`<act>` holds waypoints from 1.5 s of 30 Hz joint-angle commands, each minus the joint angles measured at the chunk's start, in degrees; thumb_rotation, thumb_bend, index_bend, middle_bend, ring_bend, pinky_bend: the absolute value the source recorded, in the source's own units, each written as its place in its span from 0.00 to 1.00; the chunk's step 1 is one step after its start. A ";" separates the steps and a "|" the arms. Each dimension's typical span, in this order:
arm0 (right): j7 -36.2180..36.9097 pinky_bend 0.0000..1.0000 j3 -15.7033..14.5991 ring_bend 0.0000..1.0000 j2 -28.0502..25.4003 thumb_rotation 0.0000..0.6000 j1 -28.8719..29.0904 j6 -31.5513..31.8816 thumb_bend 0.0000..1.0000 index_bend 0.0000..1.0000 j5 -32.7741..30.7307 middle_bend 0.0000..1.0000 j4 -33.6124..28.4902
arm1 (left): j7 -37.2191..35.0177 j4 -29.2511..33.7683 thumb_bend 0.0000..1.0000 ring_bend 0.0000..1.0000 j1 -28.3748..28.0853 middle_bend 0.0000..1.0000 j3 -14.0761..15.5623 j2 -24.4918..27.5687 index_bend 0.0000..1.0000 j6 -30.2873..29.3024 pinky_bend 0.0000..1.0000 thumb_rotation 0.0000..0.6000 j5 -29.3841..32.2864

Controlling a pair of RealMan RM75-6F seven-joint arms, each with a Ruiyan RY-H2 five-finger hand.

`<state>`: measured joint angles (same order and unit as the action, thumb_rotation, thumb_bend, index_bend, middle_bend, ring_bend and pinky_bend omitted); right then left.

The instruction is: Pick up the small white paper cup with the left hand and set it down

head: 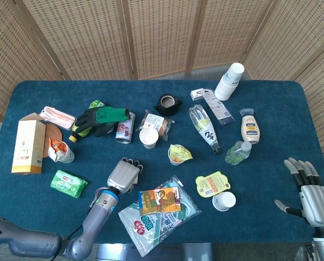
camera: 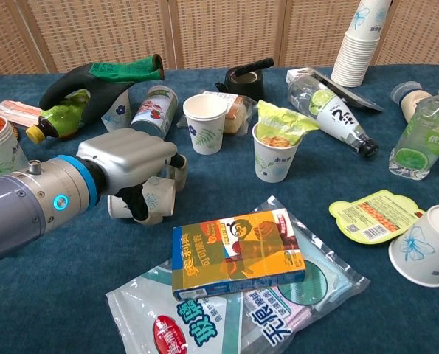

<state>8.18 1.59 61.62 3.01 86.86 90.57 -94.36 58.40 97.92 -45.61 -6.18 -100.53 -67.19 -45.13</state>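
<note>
My left hand is curled over the small white paper cup, which lies on its side on the table, mostly hidden under my fingers; head view shows only a sliver of it. Right hand is spread, holding nothing, partly cut off at the frame edge.

Bare cloth lies open left of the snack box; an upright cup and can crowd behind.
</note>
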 commanded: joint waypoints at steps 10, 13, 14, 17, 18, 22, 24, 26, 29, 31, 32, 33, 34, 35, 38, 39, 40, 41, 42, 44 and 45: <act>0.16 0.00 -0.09 0.00 -0.08 1.00 -0.03 0.02 0.14 0.00 0.12 0.00 -0.09 | -1.57 0.53 0.30 0.39 0.15 0.43 0.74 0.50 0.44 -2.03 0.37 1.00 -1.49; 0.16 0.00 -0.16 0.00 -0.05 1.00 0.04 -0.20 0.14 0.00 0.13 0.00 -0.02 | -3.72 1.31 0.30 0.40 0.77 0.44 0.64 1.14 0.45 -2.57 0.38 1.00 -2.85; 0.10 0.00 -0.19 0.00 -0.02 1.00 0.06 -0.23 0.14 0.00 0.18 0.00 -0.02 | -4.63 1.53 0.30 0.40 1.04 0.44 0.67 1.38 0.45 -2.74 0.39 1.00 -3.58; 0.04 0.00 -0.27 0.00 0.02 1.00 0.09 -0.30 0.14 0.00 0.31 0.00 -0.09 | -9.52 1.98 0.30 0.41 2.26 0.45 0.64 2.11 0.46 -3.08 0.39 1.00 -6.99; -0.04 0.00 -0.27 0.00 0.03 1.00 0.09 -0.29 0.14 0.00 0.31 0.00 -0.09 | -12.49 2.01 0.30 0.42 2.94 0.45 0.52 2.32 0.46 -3.04 0.40 1.00 -8.56; -0.28 0.00 -0.32 0.00 0.11 1.00 0.06 -0.26 0.14 0.00 0.34 0.00 -0.10 | -24.37 1.48 0.30 0.42 5.41 0.46 0.04 2.95 0.47 -2.32 0.40 1.00 -13.65; -0.42 0.00 -0.36 0.00 0.15 1.00 0.07 -0.32 0.14 0.00 0.38 0.00 -0.12 | -31.46 0.39 0.30 0.43 6.77 0.46 -0.07 3.07 0.47 -2.00 0.41 1.00 -16.80; -0.48 0.00 -0.40 0.00 0.18 1.00 0.09 -0.37 0.14 0.00 0.40 0.00 -0.13 | -36.25 -1.69 0.29 0.43 7.84 0.46 0.27 2.71 0.47 -2.73 0.40 1.00 -20.21; -0.68 0.00 -0.40 0.00 0.25 1.00 0.09 -0.36 0.14 0.00 0.40 0.00 -0.11 | -43.94 -4.83 0.29 0.43 9.59 0.46 0.62 1.61 0.47 -3.85 0.41 1.00 -24.06; -0.76 0.00 -0.39 0.00 0.28 1.00 0.10 -0.40 0.14 0.00 0.35 0.00 -0.12 | -48.04 -7.24 0.29 0.43 10.55 0.46 0.88 0.78 0.47 -4.39 0.40 1.00 -25.98; -0.81 0.00 -0.39 0.00 0.29 1.00 0.10 -0.42 0.14 0.00 0.33 0.00 -0.11 | -49.55 -8.23 0.29 0.43 10.90 0.46 0.96 0.42 0.47 -4.48 0.40 1.00 -26.56; -0.81 0.00 -0.40 0.00 0.30 1.00 0.10 -0.45 0.14 0.00 0.31 0.00 -0.10 | -50.94 -9.25 0.29 0.42 11.24 0.46 0.96 -0.01 0.46 -4.68 0.40 1.00 -27.08; -0.83 0.00 -0.40 0.00 0.32 1.00 0.12 -0.47 0.14 0.00 0.30 0.00 -0.08 | -52.67 -10.74 0.29 0.42 11.62 0.46 0.89 -0.69 0.46 -5.07 0.40 1.00 -27.89; -0.88 0.00 -0.40 0.00 0.34 1.00 0.13 -0.49 0.14 0.00 0.30 0.00 -0.06 | -54.04 -11.87 0.29 0.41 11.91 0.46 0.79 -1.28 0.46 -5.39 0.40 1.00 -28.47; -0.95 0.00 -0.42 0.00 0.39 1.00 0.16 -0.59 0.14 0.00 0.25 0.00 -0.04 | -58.92 -14.87 0.28 0.41 12.78 0.45 0.04 -3.26 0.46 -5.88 0.39 1.00 -29.32; -0.98 0.00 -0.41 0.00 0.40 1.00 0.17 -0.61 0.14 0.00 0.24 0.00 -0.03 | -60.26 -15.68 0.28 0.41 12.96 0.45 -0.26 -3.83 0.46 -6.03 0.39 1.00 -29.56; -1.05 0.00 -0.39 0.00 0.42 1.00 0.18 -0.63 0.14 0.00 0.21 0.00 -0.01 | -61.95 -16.76 0.28 0.41 13.22 0.45 -0.65 -4.62 0.46 -6.33 0.39 1.00 -29.91; -1.07 0.00 -0.38 0.00 0.44 1.00 0.18 -0.63 0.14 0.00 0.19 0.00 0.00 | -63.11 -17.48 0.28 0.41 13.42 0.45 -0.89 -5.21 0.46 -6.54 0.39 1.00 -30.14; -1.08 0.00 -0.38 0.00 0.46 1.00 0.19 -0.63 0.14 0.00 0.19 0.00 0.01 | -64.19 -18.19 0.28 0.41 13.59 0.45 -1.09 -5.77 0.46 -6.78 0.39 1.00 -30.45; -1.16 0.00 -0.39 0.00 0.50 1.00 0.20 -0.65 0.14 0.00 0.18 0.00 0.04 | -66.68 -19.97 0.28 0.40 14.03 0.45 -1.57 -7.24 0.46 -7.68 0.39 1.00 -31.33; -1.17 0.00 -0.40 0.00 0.51 1.00 0.21 -0.68 0.14 0.00 0.19 0.00 0.05 | -67.75 -20.79 0.28 0.40 14.22 0.45 -1.77 -7.94 0.46 -8.09 0.39 1.00 -31.68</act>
<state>7.01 1.18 62.14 3.22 86.18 90.77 -94.31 -7.73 78.35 -32.06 -7.31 -107.10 -74.36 -75.85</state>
